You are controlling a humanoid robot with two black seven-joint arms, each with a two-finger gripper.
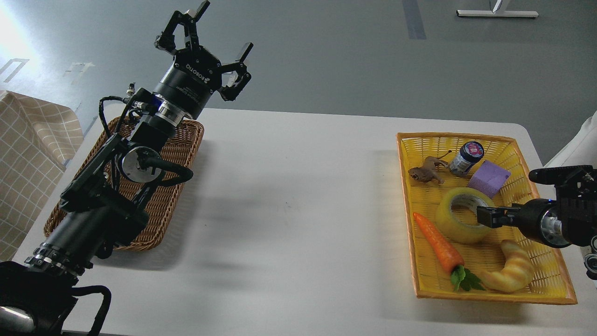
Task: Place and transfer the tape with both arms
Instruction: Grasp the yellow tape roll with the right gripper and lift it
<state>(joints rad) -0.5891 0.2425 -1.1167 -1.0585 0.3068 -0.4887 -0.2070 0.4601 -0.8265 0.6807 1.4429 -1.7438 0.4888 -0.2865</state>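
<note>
Here the tape [461, 215] lies flat in the yellow basket [543, 284] at the right of the bench [298, 196], between the carrot [438, 242] and purple block [489, 178]. The right gripper [487, 217] reaches in at the roll's right rim, apparently to lift it; whether its jaws grip, I cannot tell. The left gripper [219, 51] hangs raised beyond the wicker basket [179, 154] at far left, jaws spread, likely waiting to receive it.

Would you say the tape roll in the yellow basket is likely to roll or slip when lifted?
The tape lies flat, so it probably won't roll. Its glossy film may be slippery. The open core likely lets the right gripper hook its wall.
</note>
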